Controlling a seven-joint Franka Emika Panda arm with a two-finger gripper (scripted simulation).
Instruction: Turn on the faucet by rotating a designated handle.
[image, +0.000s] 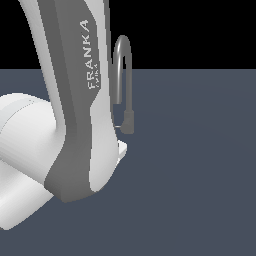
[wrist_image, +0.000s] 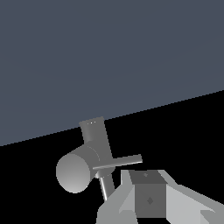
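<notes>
Faucet just behind arm, on exterior view's right.

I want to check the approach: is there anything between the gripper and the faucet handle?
No. In the wrist view, the gripper sits close to the handle, with nothing between them. In the exterior view, the arm hides this stretch.

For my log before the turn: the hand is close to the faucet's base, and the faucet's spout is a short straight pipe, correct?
Not quite. The spout is a tall inverted-U gooseneck, as the exterior view shows on the faucet. The rest holds: in the wrist view the hand sits close to the thick base, near the handle.
</notes>
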